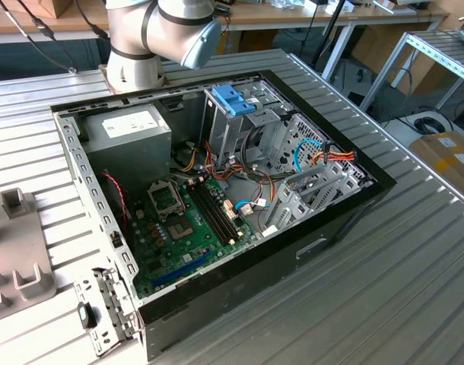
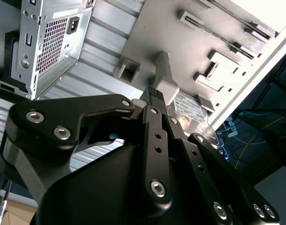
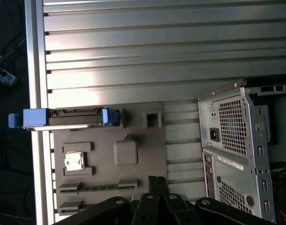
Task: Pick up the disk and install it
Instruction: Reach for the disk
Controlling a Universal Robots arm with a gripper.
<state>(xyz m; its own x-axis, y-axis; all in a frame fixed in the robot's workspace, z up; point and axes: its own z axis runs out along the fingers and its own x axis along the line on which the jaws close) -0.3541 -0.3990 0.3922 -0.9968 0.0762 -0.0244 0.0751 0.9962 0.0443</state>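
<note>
The black tool (image 3: pixel 157 180), with its linked metal arms, has its two fingertips pressed together and nothing held between them. In the second wrist view the tool (image 2: pixel 152 92) points at a flat grey plastic holder plate (image 2: pixel 147 28) and appears close to a raised, rounded grey block (image 2: pixel 164 77) on that plate. It is well above the block and does not touch it.

In the first wrist view the tool hangs over the side of the holder plate (image 3: pixel 138 133) that is nearer the computer case. The flat silver-grey metal disk (image 3: pixel 68 118), with its light blue plastic frame, stands on edge along another side of the plate, well apart from the tool. One blue end juts past the plate's corner. A small square silver chip (image 3: pixel 72 161) sits in a recess of the plate.

The plate lies on a ribbed aluminium surface (image 3: pixel 133 56). Beside the plate stands an open black desktop computer case (image 1: pixel 293 251). The case holds a green circuit board (image 1: pixel 188 228), a grey power-supply box (image 1: pixel 129 131) and a metal cage with a blue plastic handle (image 1: pixel 233 99).
</note>
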